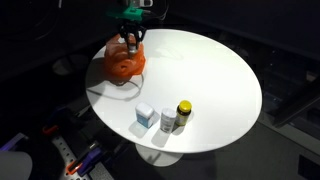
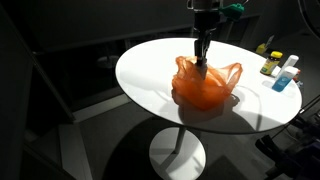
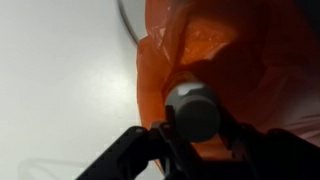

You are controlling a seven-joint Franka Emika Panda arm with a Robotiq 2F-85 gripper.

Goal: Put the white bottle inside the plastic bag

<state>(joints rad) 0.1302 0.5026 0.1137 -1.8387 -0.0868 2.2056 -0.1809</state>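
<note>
The orange plastic bag [image 1: 120, 63] sits on the round white table [image 1: 215, 70] and shows in both exterior views [image 2: 205, 88]. My gripper [image 1: 130, 40] hangs straight down into the bag's open top [image 2: 201, 64]. In the wrist view the gripper [image 3: 195, 128] is shut on the white bottle [image 3: 195, 110]. I see the bottle's round greyish top between the fingers, with the orange bag [image 3: 235, 45] right below and around it. The bottle's body is hidden in the exterior views.
A white box [image 1: 145, 115], a small white container [image 1: 168, 121] and a yellow-capped bottle [image 1: 183, 110] stand near the table's edge, away from the bag. They also show in an exterior view [image 2: 275, 68]. A cable's shadow runs over the table [image 3: 125, 15].
</note>
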